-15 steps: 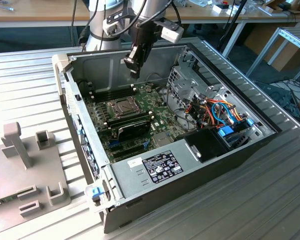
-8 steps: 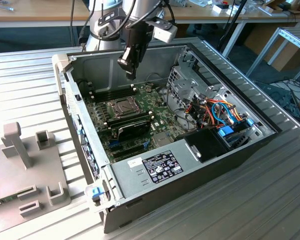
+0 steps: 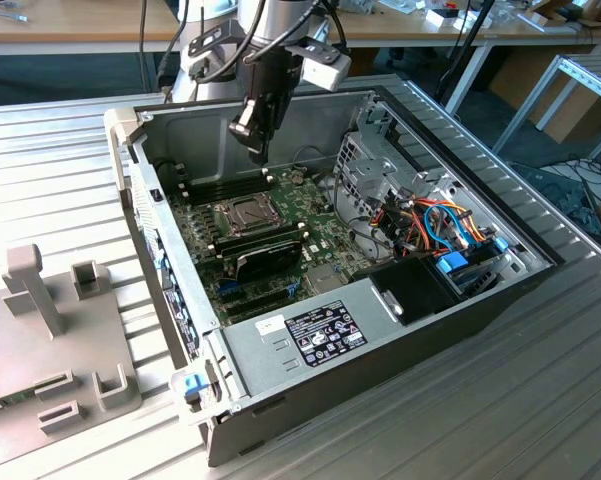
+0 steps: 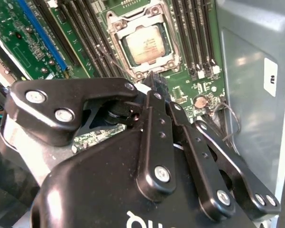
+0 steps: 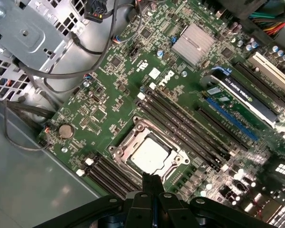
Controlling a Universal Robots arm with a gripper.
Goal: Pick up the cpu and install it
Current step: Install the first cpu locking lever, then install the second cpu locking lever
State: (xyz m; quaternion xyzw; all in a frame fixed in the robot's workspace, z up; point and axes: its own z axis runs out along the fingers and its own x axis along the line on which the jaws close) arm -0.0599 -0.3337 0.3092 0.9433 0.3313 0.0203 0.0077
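Observation:
The cpu (image 5: 151, 154) lies flat in the socket on the green motherboard (image 5: 118, 90), its pale silver-grey top showing inside the metal frame. It appears again in the second wrist view (image 4: 143, 44) and, small, in the exterior view (image 3: 242, 212). My gripper (image 3: 257, 152) hangs above the board, a little behind the socket toward the case's rear wall. Its black fingertips (image 5: 151, 180) are pressed together with nothing between them, just off the socket's edge; in the second wrist view the gripper (image 4: 154, 80) is likewise apart from the chip.
Long black memory slots (image 5: 189, 128) flank the socket. A black card (image 3: 265, 258) stands across the board in front of it. The drive cage (image 3: 365, 170), coloured cables (image 3: 435, 225) and power supply (image 3: 315, 335) fill the case. A grey fixture (image 3: 50, 340) sits on the exterior view's left.

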